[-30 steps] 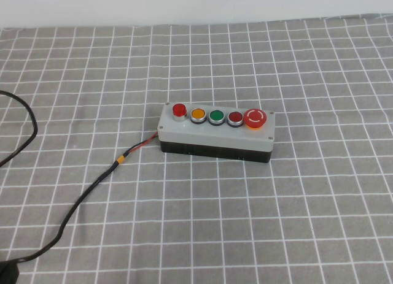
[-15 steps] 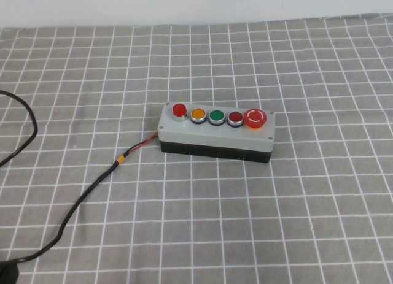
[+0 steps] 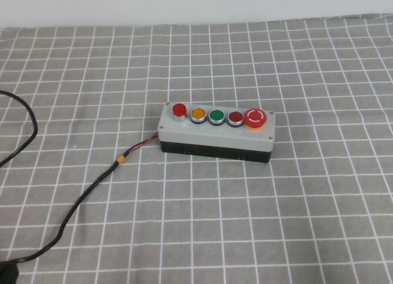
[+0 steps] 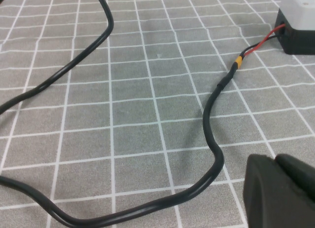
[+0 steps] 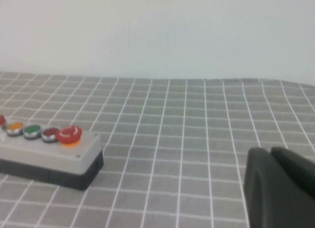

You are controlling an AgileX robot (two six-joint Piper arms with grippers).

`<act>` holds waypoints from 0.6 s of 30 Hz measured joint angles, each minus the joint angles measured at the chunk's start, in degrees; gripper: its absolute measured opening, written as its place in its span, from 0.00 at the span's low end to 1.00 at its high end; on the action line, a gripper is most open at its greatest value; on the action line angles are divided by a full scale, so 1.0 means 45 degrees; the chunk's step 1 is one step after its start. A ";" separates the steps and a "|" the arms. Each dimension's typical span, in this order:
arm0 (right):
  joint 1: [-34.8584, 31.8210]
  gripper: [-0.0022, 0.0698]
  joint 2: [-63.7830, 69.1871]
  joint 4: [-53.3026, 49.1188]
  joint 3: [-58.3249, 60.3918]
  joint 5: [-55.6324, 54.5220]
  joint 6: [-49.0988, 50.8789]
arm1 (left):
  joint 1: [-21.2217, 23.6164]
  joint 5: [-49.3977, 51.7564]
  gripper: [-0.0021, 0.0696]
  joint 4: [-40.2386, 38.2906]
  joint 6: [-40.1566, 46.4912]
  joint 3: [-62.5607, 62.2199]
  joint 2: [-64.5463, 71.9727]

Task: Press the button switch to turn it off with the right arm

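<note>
Right now I read this as the very start: the light-grey rectangular button switch box with its black base [image 3: 216, 134] sits untouched near the middle of the grey, white-gridded tablecloth [image 3: 307, 222], and only the left gripper's dark tip shows in the bottom left corner of the high view. Along its top run a red lamp [image 3: 178, 110], a yellow button [image 3: 198, 115], a green button [image 3: 216, 116], a small red button [image 3: 235, 118] and a large red mushroom button [image 3: 255, 118].

My right gripper [image 5: 280, 188] shows only as a dark bulk at the edge of its own wrist view, well apart from the box; its fingers are together. The left gripper [image 4: 280, 191] is likewise a dark shape in its wrist view, low beside the black cable [image 4: 214, 139], also shut.

Next I judge I must bring the right arm over the box and descend on one button alone, as they sit close together.

Only the left wrist view shows the cable's yellow band [image 4: 237, 63] and red lead [image 4: 263, 43] up close; the right wrist view gives the box side-on, with the white wall [image 5: 157, 31] behind.
</note>
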 joint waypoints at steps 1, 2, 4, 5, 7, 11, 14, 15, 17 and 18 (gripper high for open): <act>-0.0036 0.01 -0.0209 0.0000 0.0135 0.0096 0.0000 | 0.0000 0.0000 0.02 0.0000 0.0000 0.0000 0.0000; -0.0034 0.01 -0.0434 0.0000 0.0302 0.0131 0.0000 | 0.0000 0.0000 0.02 0.0000 0.0000 0.0000 0.0000; -0.0061 0.01 -0.0748 0.0000 0.0619 0.0197 0.0000 | 0.0000 0.0000 0.02 0.0000 0.0000 0.0000 0.0000; -0.0085 0.01 -0.0881 0.0000 0.0812 0.0197 0.0000 | 0.0000 0.0000 0.02 0.0000 0.0000 0.0000 0.0000; -0.0085 0.01 -0.1073 0.0000 0.1216 0.0252 0.0020 | 0.0000 0.0000 0.02 0.0000 0.0000 0.0000 0.0000; -0.0085 0.01 -0.1165 0.0019 0.1979 0.0330 0.0020 | 0.0000 0.0000 0.02 0.0000 0.0000 0.0000 0.0000; -0.0101 0.01 -0.1210 0.0019 0.2337 0.0644 0.0020 | 0.0000 0.0000 0.02 0.0000 0.0000 0.0000 0.0000; -0.0101 0.01 -0.1210 0.0019 0.2374 0.0782 0.0020 | 0.0000 0.0000 0.02 0.0000 0.0000 0.0000 0.0000; -0.0101 0.01 -0.1210 0.0019 0.2395 0.1102 0.0020 | 0.0000 0.0000 0.02 0.0000 0.0000 0.0000 0.0000; -0.0101 0.01 -0.1210 0.0019 0.2395 0.1197 0.0020 | 0.0000 0.0000 0.02 0.0000 0.0000 0.0000 0.0000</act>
